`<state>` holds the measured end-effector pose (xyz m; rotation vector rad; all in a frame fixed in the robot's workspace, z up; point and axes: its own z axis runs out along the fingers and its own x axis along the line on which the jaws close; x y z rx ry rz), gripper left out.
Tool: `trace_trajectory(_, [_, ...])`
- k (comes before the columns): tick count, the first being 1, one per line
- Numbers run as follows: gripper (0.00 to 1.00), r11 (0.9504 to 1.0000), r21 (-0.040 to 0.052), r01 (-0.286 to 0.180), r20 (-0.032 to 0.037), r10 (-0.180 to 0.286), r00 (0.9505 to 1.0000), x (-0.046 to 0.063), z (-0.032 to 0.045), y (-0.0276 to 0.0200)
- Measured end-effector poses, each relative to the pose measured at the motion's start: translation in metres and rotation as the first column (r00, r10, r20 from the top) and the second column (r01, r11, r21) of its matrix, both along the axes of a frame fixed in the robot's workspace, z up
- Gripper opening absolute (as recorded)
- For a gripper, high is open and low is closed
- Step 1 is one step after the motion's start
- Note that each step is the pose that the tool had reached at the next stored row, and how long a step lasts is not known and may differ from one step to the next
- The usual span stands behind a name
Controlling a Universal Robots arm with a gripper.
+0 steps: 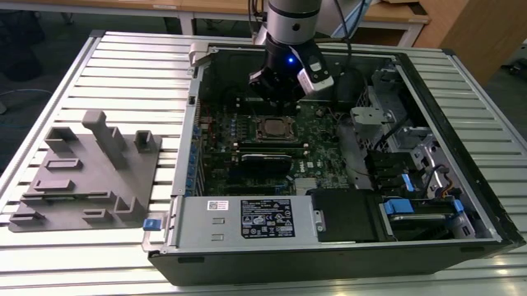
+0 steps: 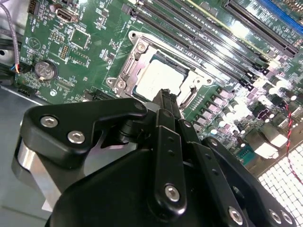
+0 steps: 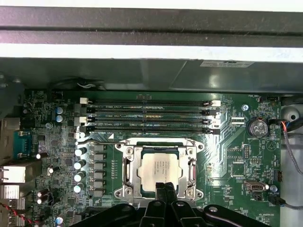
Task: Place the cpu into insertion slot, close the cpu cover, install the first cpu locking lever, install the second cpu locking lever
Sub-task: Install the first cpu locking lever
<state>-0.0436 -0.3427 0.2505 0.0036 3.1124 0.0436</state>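
The cpu (image 3: 158,170) lies flat in its socket on the green motherboard, its silvery top facing up, also seen in the second wrist view (image 2: 160,78) and the exterior view (image 1: 272,129). The cpu cover (image 3: 127,171), a shiny metal frame, lies down around the chip (image 2: 134,60). My gripper (image 3: 165,190) hangs just above the socket's near edge with its two black fingers pressed together and nothing between them (image 2: 165,97). In the exterior view the gripper (image 1: 276,106) sits inside the open computer case, directly over the socket.
Several memory slots (image 3: 149,113) run beside the socket. A black card (image 1: 265,158) and the white-labelled power supply box (image 1: 263,219) lie in the case. Drive bays with blue tabs (image 1: 403,206) sit at the exterior view's right. A grey fixture plate (image 1: 91,172) rests on the slatted table.
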Motion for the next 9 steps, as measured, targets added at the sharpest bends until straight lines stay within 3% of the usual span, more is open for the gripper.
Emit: trace_trajectory(9, [0.11,1.0000,0.0000,0.000,0.0000,0.000,1.0000,0.0000,0.0004,0.0000])
